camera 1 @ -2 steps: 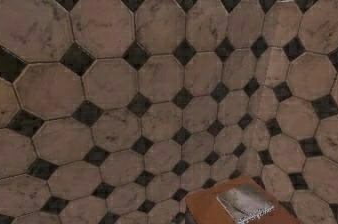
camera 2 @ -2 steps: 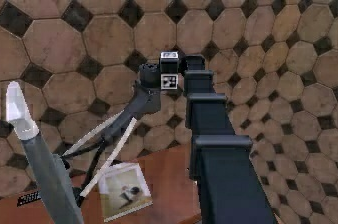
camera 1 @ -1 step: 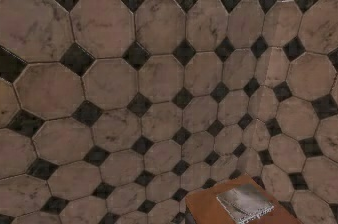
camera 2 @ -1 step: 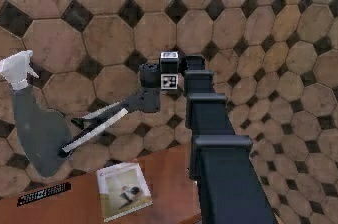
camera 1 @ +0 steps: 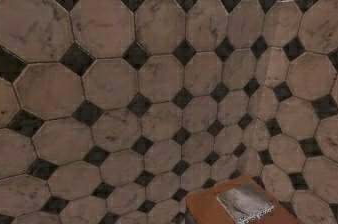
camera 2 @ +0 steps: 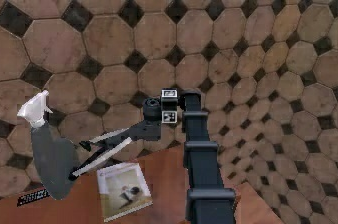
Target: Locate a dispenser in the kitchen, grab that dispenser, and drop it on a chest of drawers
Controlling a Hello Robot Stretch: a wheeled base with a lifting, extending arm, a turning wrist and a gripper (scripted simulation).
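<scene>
A reddish-brown wooden top [camera 2: 165, 186] carries a pale book [camera 2: 125, 190] lying flat.

Wooden top [camera 2: 167, 195] before the tiled wall [camera 2: 277, 60]!
In the arm side view, the booklet [camera 2: 125, 190] lies on that top, the dispenser [camera 2: 45, 150] just left of it, the arm [camera 2: 202, 175] to its right, wall behind them all.

Soft, even light of middling brightness lies on the tiled wall [camera 1: 127, 90] in both views and leaves the tiles matte; where it comes from cannot be told. In the forward view the tiles darken slightly toward the lower left, and the tile rows crowd together toward a corner right of centre, an effect of perspective that shapes the arm side view's pattern likewise. The dark arm [camera 2: 202, 170] carries only a faint sheen.
</scene>
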